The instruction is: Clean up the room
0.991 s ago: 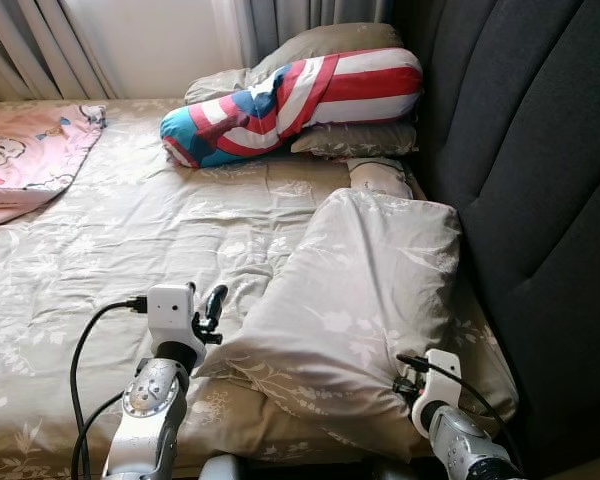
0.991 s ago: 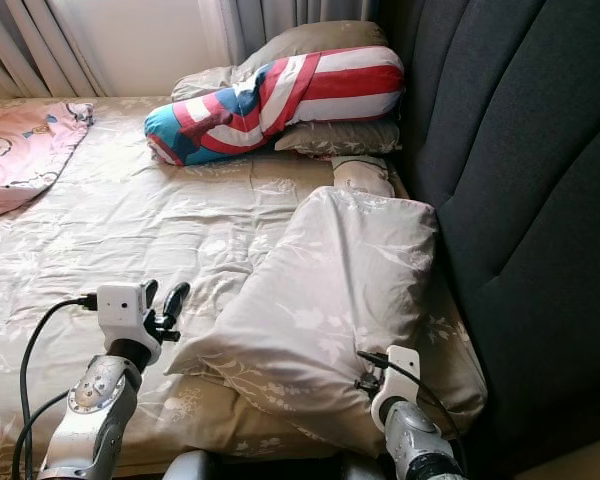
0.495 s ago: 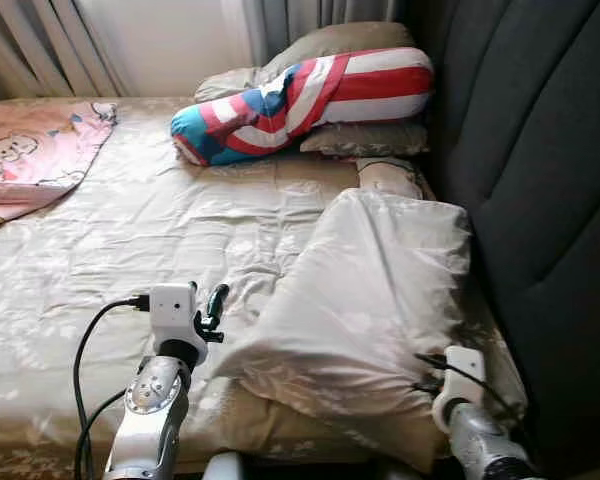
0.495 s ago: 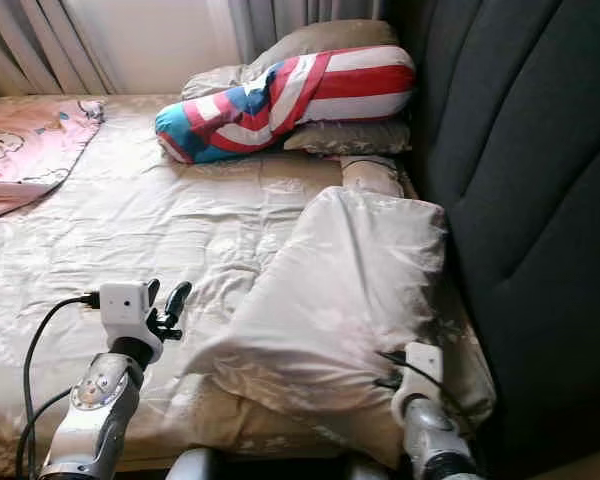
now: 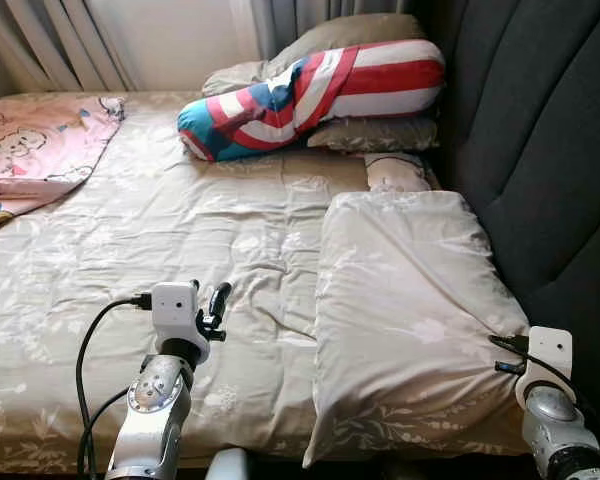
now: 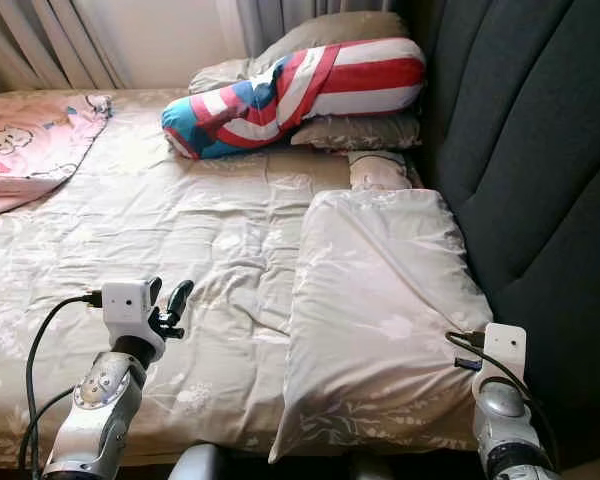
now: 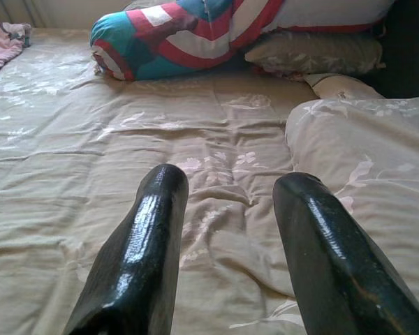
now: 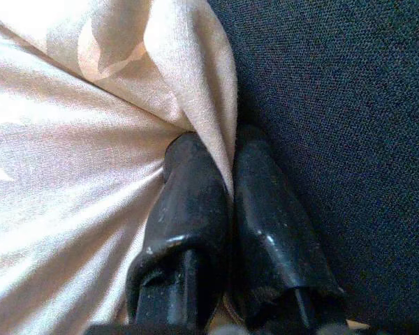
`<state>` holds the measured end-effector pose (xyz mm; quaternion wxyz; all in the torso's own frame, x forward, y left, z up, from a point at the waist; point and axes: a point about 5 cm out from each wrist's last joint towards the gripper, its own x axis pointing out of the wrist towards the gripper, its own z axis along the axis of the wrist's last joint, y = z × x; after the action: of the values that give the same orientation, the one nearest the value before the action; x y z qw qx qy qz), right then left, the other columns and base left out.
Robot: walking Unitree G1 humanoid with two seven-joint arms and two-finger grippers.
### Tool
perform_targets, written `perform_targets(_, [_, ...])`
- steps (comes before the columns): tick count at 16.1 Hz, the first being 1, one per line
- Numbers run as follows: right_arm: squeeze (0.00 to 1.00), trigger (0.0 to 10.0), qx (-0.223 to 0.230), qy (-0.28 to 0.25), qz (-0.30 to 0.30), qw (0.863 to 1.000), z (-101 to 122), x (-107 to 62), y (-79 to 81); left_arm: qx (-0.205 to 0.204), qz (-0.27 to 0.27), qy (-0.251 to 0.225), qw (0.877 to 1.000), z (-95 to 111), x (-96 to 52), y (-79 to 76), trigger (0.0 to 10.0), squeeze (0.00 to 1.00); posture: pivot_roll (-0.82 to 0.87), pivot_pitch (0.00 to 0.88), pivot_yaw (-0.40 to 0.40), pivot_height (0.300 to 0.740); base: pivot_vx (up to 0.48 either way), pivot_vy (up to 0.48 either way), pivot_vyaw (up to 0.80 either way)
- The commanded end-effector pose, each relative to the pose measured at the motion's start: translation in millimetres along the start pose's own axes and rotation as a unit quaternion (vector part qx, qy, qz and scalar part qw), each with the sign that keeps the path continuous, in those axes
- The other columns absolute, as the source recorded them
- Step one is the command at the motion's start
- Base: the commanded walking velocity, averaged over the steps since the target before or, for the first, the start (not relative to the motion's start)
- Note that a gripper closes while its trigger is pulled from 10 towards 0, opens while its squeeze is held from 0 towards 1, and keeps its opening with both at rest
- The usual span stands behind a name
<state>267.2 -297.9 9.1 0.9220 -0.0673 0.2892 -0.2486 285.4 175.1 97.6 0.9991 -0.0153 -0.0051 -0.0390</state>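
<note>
A beige floral pillow (image 5: 410, 310) lies flat on the bed (image 5: 130, 250) against the dark headboard (image 5: 550, 150). My right gripper (image 8: 220, 150) is shut on the pillow's near right corner (image 8: 195, 77), with the cloth pinched between its black fingers (image 8: 192, 202) beside the headboard. Its wrist (image 5: 540, 365) sits at that corner. My left gripper (image 5: 217, 300) is open over the rumpled sheet, left of the pillow, holding nothing; its two fingers (image 7: 146, 237) point toward the far end of the bed.
A red, white and blue bolster (image 5: 320, 95) lies on grey pillows (image 5: 375, 135) at the bed's far end. A pink cartoon blanket (image 5: 30, 150) lies at the far left. Curtains (image 5: 70, 40) hang behind. A small beige cushion (image 5: 395, 172) sits beyond the held pillow.
The pillow, raised and slanted before, now lies flat and squared against the headboard. My right wrist moved right and up with its corner. The left arm stayed put.
</note>
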Motion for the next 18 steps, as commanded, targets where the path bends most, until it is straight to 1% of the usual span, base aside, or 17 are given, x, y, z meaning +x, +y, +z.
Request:
perform_targets(1, [0.0,0.0,0.004,-0.04,-0.03,0.999,21,3.6,-12.1,0.002,0.0,0.002,1.0,-1,0.7,1.1,10.0,0.0,-0.02,0.029,-0.014,0.644,0.0,0.0,0.0])
perform_targets(2, [0.0,0.0,0.003,-0.041,-0.033,0.999,20,3.1,-10.6,0.003,0.001,0.002,1.0,-1,0.2,2.1,10.0,0.0,-0.02,0.031,-0.014,0.644,0.0,0.0,0.0])
perform_targets(4, [0.0,0.0,-0.008,-0.046,-0.048,0.998,21,3.0,-13.5,0.004,0.002,0.002,1.0,-1,-0.2,2.7,10.0,0.0,-0.01,0.038,-0.013,0.644,0.0,0.0,0.0])
perform_targets(8, [0.0,0.0,-0.017,-0.06,-0.092,0.994,25,3.1,-24.0,0.003,0.002,0.002,1.0,-1,-0.8,2.1,10.0,0.0,-0.02,0.04,-0.013,0.644,0.0,0.0,0.0])
perform_targets(13, [0.0,0.0,-0.027,-0.056,-0.104,0.993,23,2.7,-24.2,0.003,0.003,0.003,1.0,-1,-1.3,2.4,10.0,0.0,-0.01,0.042,-0.011,0.644,0.0,0.0,0.0])
perform_targets(14, [0.0,3.5,-0.028,-0.055,-0.103,0.993,22,2.6,-23.1,0.004,0.003,0.003,1.0,-1,-1.4,2.8,10.0,0.0,-0.01,0.043,-0.011,0.644,0.0,0.0,0.0])
perform_targets(15, [0.0,10.0,-0.032,-0.054,-0.102,0.993,22,2.6,-21.9,0.004,0.003,0.003,1.0,-1,-1.3,3.2,10.0,0.0,-0.01,0.043,-0.011,0.644,0.0,0.0,0.0])
perform_targets(17, [0.0,10.0,-0.021,-0.064,-0.094,0.993,24,2.1,-17.5,0.007,0.003,0.004,1.0,-2,-1.5,3.3,10.0,0.0,-0.01,0.044,-0.009,0.644,0.0,0.0,0.0])
perform_targets(18, [0.0,10.0,-0.008,-0.084,-0.08,0.993,29,1.4,-13.1,0.006,0.002,0.005,1.0,-2,-1.7,3.2,10.0,0.0,-0.01,0.044,-0.009,0.644,0.0,0.0,0.0])
